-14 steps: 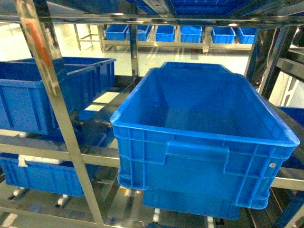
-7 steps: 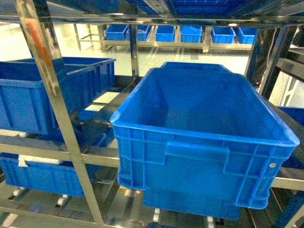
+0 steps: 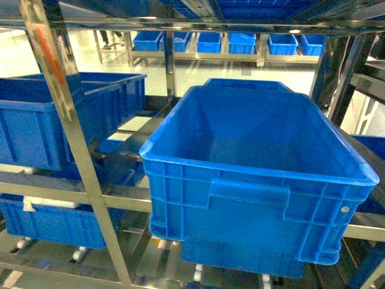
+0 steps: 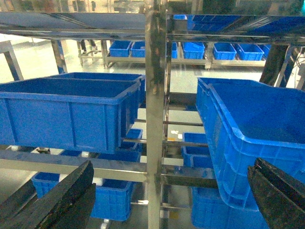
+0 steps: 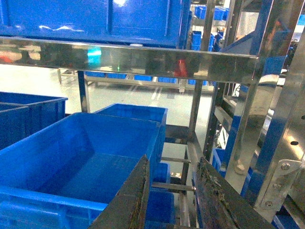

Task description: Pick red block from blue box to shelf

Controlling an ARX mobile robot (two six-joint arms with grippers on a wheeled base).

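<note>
Head view: big bright blue crate (image 3: 258, 174) fills the middle, sitting on the shelf (image 3: 66, 120) rails, interior bare as far as visible. 2nd crate (image 3: 45, 120) to the left behind the near steel upright, which cuts diagonally across the view. More crates on the level below and a row of them on a far rack (image 3: 228, 42) across the floor. No arm or pincer shows in this view.

Left wrist view: left pincer (image 4: 169, 200) spread wide, 1 dark finger at each bottom corner, nothing between them. It points level at a shelf upright (image 4: 156, 95) dead ahead; crate on either side of it, left crate (image 4: 66, 114) and right crate (image 4: 252, 138).

Right wrist view: right pincer (image 5: 171, 195) at a narrow gap, fingers apart, holding nothing. It sits above the near right corner of a crate (image 5: 81, 157), aimed along the crate's right wall, with uprights just to its right and a horizontal rail (image 5: 128, 57) overhead carrying another crate.

Red block and pale turquoise box: not visible in any view; cannot tell where they are. Crate floor near the front wall is hidden by the wall itself.
</note>
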